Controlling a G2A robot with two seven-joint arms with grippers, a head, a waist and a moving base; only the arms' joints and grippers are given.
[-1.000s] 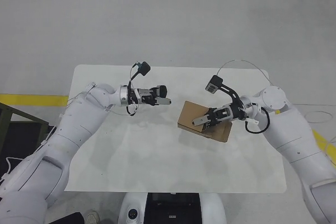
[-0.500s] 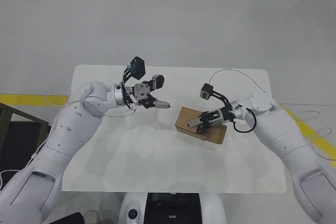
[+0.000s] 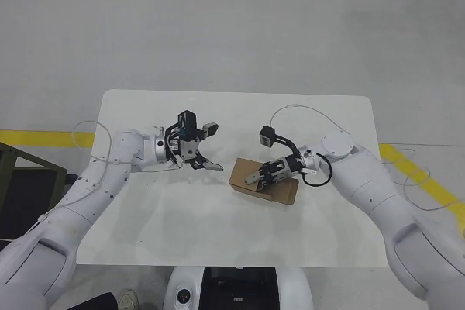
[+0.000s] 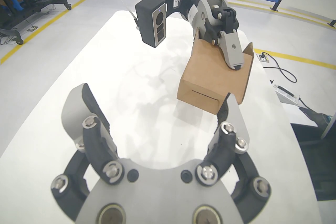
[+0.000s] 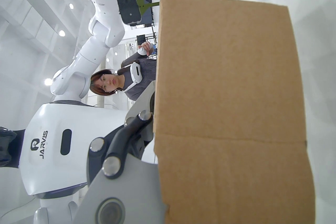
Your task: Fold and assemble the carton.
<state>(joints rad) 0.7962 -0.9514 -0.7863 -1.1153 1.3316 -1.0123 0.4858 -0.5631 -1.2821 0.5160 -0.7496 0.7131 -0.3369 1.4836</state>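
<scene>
Pinched by the right gripper (image 3: 253,177), the carton (image 3: 283,192) could be knocked loose by the spread fingers of the left gripper (image 3: 213,147).

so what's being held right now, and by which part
The right gripper holds the carton by its top panel, at the end with raised flaps. The left gripper is open, holding nothing.

Carton (image 5: 231,104) conceals the fingertips of my right gripper (image 3: 257,177); its near end runs off the right wrist view.
</scene>
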